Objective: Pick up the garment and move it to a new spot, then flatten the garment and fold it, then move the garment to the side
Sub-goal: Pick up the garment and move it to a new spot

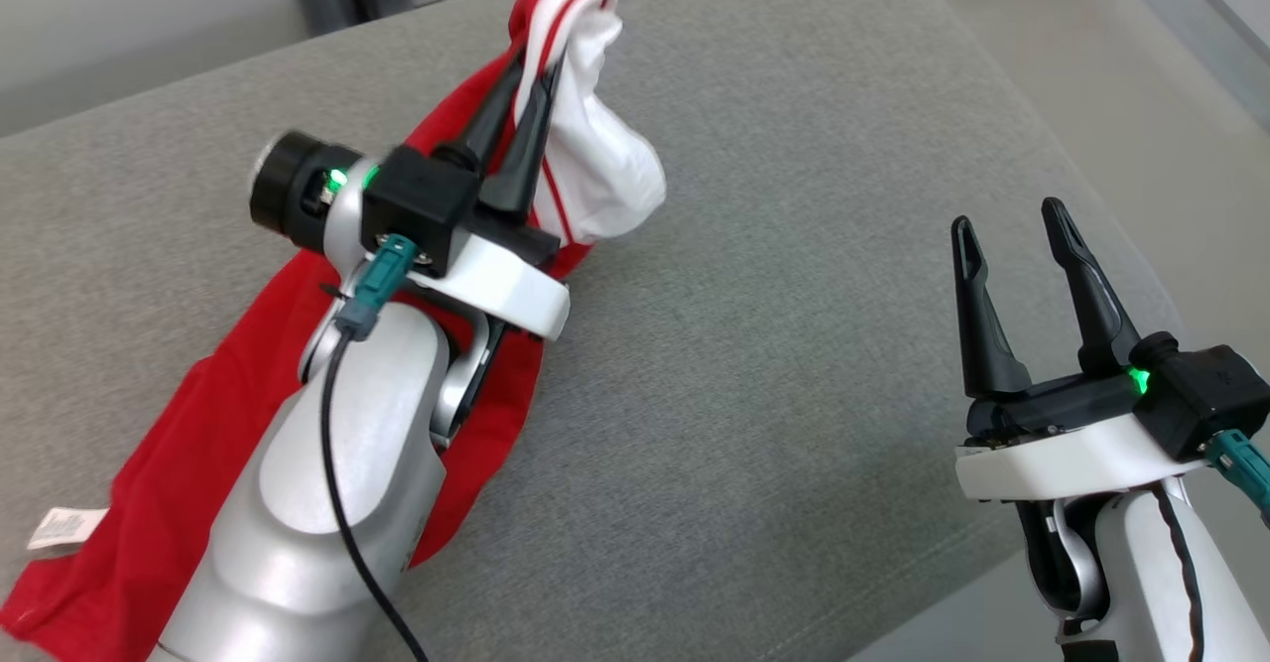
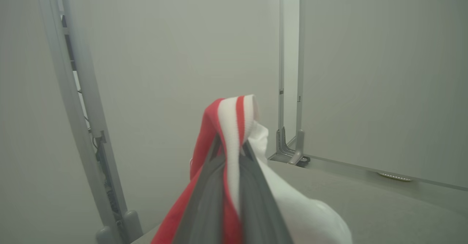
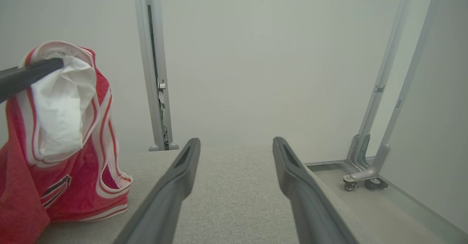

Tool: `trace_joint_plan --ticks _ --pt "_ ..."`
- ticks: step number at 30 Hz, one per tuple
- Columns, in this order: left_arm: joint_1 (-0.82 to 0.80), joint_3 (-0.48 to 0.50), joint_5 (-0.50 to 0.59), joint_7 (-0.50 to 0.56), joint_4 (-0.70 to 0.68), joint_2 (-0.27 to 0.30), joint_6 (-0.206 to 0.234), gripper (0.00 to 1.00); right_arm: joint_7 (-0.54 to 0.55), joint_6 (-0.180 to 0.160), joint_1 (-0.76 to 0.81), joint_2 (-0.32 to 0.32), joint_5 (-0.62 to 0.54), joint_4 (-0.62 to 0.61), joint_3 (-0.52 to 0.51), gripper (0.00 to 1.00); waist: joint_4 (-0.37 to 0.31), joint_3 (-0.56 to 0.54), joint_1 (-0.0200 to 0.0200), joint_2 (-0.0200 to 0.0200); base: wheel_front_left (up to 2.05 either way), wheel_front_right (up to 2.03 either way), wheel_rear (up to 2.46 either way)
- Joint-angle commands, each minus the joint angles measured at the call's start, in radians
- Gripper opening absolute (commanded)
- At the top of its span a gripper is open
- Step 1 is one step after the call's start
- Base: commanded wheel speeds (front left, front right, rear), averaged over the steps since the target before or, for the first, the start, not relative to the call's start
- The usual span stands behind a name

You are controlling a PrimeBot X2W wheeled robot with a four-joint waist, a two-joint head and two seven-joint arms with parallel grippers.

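Left pincer [image 1: 536, 62] clamped on the striped edge of the garment [image 1: 238, 384], I hold one end raised, the rest trailing on the grey surface [image 1: 794, 344]; my right pincer [image 1: 1006, 215], jaws apart, is empty: relocating, flattening and folding remain.

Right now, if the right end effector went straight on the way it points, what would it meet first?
The way looks free over the grey cushion, garment well to the left; likely the pale wall first, depth unclear.
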Motion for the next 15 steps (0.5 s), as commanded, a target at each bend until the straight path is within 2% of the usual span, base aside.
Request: trace_joint_plan --ticks 1,3,4,5,6,11,15 --pt "0.007 -0.003 0.009 0.0 0.026 0.004 0.005 0.0 -0.001 0.0 -0.009 -0.004 0.001 0.002 0.001 1.0 -0.03 0.022 0.0 0.0 0.0 0.0 0.0" --pt "0.009 -0.027 0.031 0.0 0.106 0.003 0.004 0.0 -0.001 0.0 -0.01 -0.004 0.001 0.003 0.007 1.0 -0.038 0.023 0.0 0.0 0.0 0.0 0.0" --pt "0.009 -0.036 0.037 0.0 0.147 0.002 0.003 0.07 -0.001 0.0 -0.009 -0.004 0.002 0.003 0.01 1.0 -0.04 0.023 0.0 0.0 0.0 0.0 0.0" --pt "0.012 -0.041 0.039 0.003 0.185 0.002 0.006 0.48 -0.001 0.0 -0.007 -0.004 0.002 0.005 0.012 1.0 -0.041 0.021 0.0 0.0 0.0 0.0 0.0" --pt "0.012 -0.046 0.032 0.01 0.224 -0.001 0.002 1.0 -0.001 0.0 -0.007 -0.004 0.001 0.007 0.016 1.0 -0.042 0.019 0.0 0.0 0.0 0.0 0.0" --pt "-0.011 -0.064 0.019 0.001 0.294 -0.01 -0.011 1.0 -0.001 0.0 0.005 -0.005 -0.012 0.009 0.003 1.0 -0.019 -0.004 0.0 0.0 0.0 0.0 0.0" --pt "-0.017 -0.052 0.004 -0.002 0.253 -0.017 0.001 1.0 -0.001 0.0 0.017 -0.005 -0.032 0.005 -0.011 1.0 0.029 -0.031 0.0 0.0 0.0 0.0 0.0"
